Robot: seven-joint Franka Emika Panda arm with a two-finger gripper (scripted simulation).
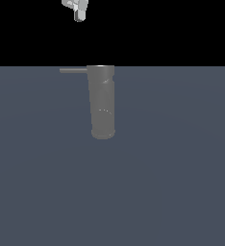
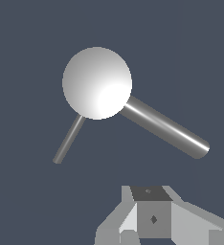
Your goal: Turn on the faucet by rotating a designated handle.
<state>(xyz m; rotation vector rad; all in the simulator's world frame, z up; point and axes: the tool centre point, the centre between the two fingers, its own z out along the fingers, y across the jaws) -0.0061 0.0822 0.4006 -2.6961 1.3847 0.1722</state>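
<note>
While the exterior view shows one handle (image 1: 73,70), the wrist view shows two rods; end effector (image 1: 79,17) state unclear.

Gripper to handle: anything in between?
Nothing. In the exterior view the gripper hangs well above the handle, with only empty background between; the faucet stands off to the exterior view's right.

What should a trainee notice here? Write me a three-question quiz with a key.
1. True or false: the gripper is touching the handle.
2. The handle leaves the faucet at its: A) base, B) middle, C) top.
3. Fill in: the wrist view shows ___ rods leaving the faucet's round top.
Key: 1 false, it hangs well above; 2 C; 3 two.
</note>
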